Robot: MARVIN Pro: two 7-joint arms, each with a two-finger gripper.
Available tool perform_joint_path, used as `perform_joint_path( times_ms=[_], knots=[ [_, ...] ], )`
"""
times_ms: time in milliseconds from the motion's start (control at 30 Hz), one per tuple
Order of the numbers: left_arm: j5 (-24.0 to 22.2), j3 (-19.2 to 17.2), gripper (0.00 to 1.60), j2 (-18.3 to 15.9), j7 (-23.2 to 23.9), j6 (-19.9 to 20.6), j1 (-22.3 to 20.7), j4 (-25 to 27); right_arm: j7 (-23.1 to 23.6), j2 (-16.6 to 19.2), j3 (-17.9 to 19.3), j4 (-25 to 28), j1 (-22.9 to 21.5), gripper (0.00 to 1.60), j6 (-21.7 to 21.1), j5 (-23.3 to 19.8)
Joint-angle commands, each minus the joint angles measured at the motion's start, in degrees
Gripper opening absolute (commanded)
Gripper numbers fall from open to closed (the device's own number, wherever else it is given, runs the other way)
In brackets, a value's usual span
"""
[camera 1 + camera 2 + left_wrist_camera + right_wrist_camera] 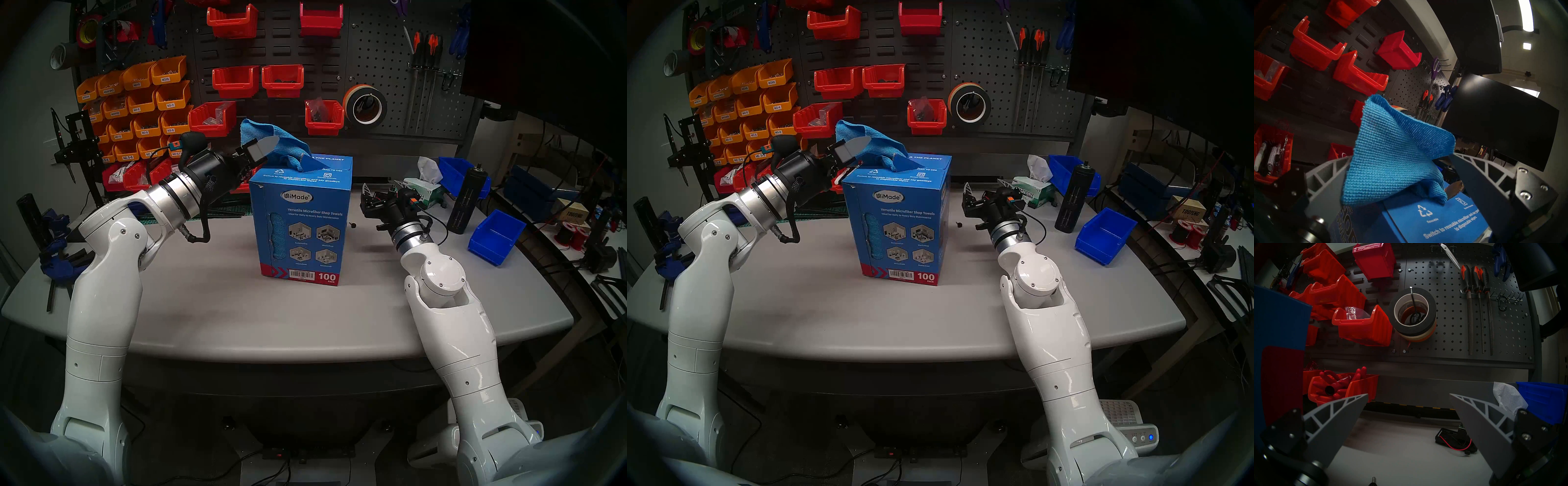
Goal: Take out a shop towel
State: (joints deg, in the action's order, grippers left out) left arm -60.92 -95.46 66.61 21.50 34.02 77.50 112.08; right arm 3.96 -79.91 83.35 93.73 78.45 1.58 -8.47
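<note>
The blue shop towel (288, 142) sticks up, crumpled, out of the slot on top of the tall blue cardboard box (302, 224) at mid-table. My left gripper (268, 145) is at the box's top left, open, with one finger on each side of the towel. In the left wrist view the towel (1390, 152) fills the gap between the fingers (1474, 173) and hides the left fingertip. My right gripper (381, 187) is open and empty, right of the box above the table; it also shows in the right wrist view (1408, 394).
A tissue box (424, 190), a black bottle (466, 200) and blue bins (495, 234) stand at the right. A black holder with a red wire (1454, 441) lies ahead of the right gripper. A pegboard with red bins (281, 79) closes the back.
</note>
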Motion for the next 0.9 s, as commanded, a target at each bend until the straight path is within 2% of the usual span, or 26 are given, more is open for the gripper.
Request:
perform_joint_path(
  times_ms=[0, 467, 500, 533, 567, 600, 867],
  knots=[
    [0.0, -0.1, 1.6, 0.6, 0.2, -1.0, -2.2, 1.1, 0.1, 0.0, 0.1, 2.1, -1.5, 1.6, 0.4, 0.0],
    [0.4, 0.0, 1.6, 0.9, 0.0, -1.0, -2.2, 1.3, 0.1, 0.0, 0.1, 2.1, -1.5, 1.6, 0.4, 0.0],
    [0.4, 0.0, 1.1, 0.9, 0.0, -1.1, -2.2, 1.3, 0.1, 0.0, 0.1, 2.1, -1.5, 1.6, 0.4, 0.0],
    [0.4, -0.1, 0.5, 1.1, -0.1, -1.2, -2.1, 1.3, 0.1, 0.0, 0.1, 2.1, -1.5, 1.6, 0.4, 0.0],
    [0.4, -0.1, 0.5, 1.2, -0.2, -1.2, -2.1, 1.4, 0.1, 0.0, 0.1, 2.1, -1.5, 1.6, 0.4, 0.0],
    [0.5, 0.0, 0.0, 1.2, -0.3, -1.2, -2.0, 1.4, 0.1, 0.0, 0.1, 2.1, -1.5, 1.6, 0.4, 0.0],
    [0.7, -0.6, 0.0, 1.2, -0.3, -1.3, -1.6, 1.4, 0.1, 0.0, 0.1, 2.1, -1.5, 1.6, 0.4, 0.0]
  ],
)
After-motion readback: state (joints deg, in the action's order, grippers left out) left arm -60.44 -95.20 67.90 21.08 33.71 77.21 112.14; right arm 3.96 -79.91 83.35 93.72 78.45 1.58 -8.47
